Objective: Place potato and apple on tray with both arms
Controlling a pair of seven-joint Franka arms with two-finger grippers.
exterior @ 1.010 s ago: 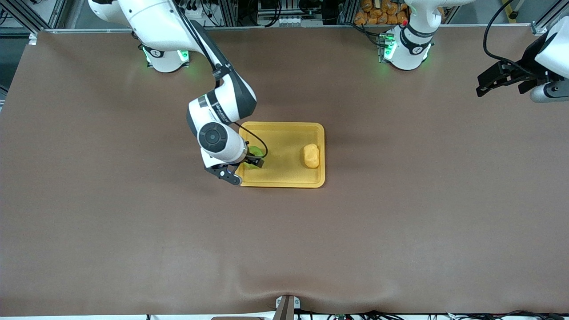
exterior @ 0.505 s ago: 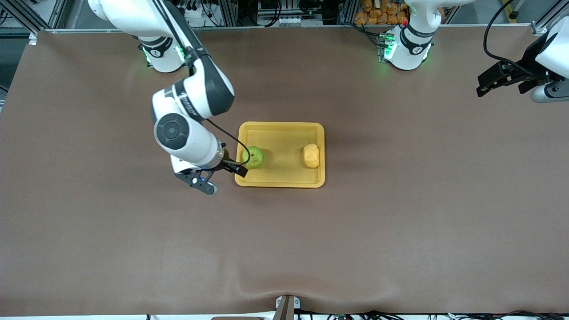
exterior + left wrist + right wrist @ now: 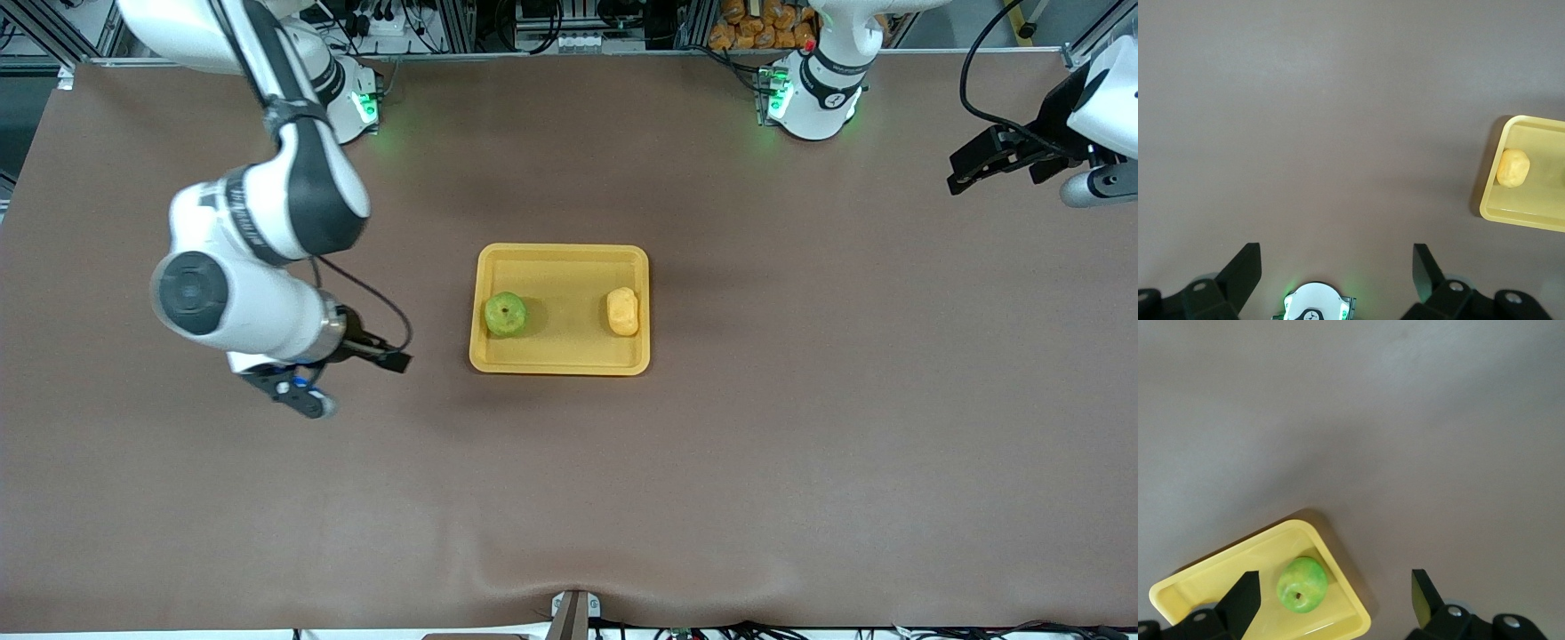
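The yellow-orange tray (image 3: 562, 277) lies mid-table. The green apple (image 3: 505, 314) sits in it at the end toward the right arm. The pale yellow potato (image 3: 622, 311) sits at the end toward the left arm. My right gripper (image 3: 348, 380) is open and empty, over bare table beside the tray, toward the right arm's end. In the right wrist view its jaws (image 3: 1335, 585) stand wide, with the apple (image 3: 1301, 585) in the tray (image 3: 1218, 572). My left gripper (image 3: 991, 173) waits open and empty at the left arm's table end. Its wrist view (image 3: 1335, 259) shows the potato (image 3: 1513, 167) in the tray (image 3: 1528, 217).
The brown table mat (image 3: 800, 427) spreads around the tray. The arm bases (image 3: 813, 93) glow green along the robots' edge. The left arm's base also shows in the left wrist view (image 3: 1315, 303). Orange items (image 3: 756, 22) lie off the table past that edge.
My right gripper has let go of the apple and drawn back from the tray toward the right arm's end. The apple stays in the tray. The left arm has barely moved.
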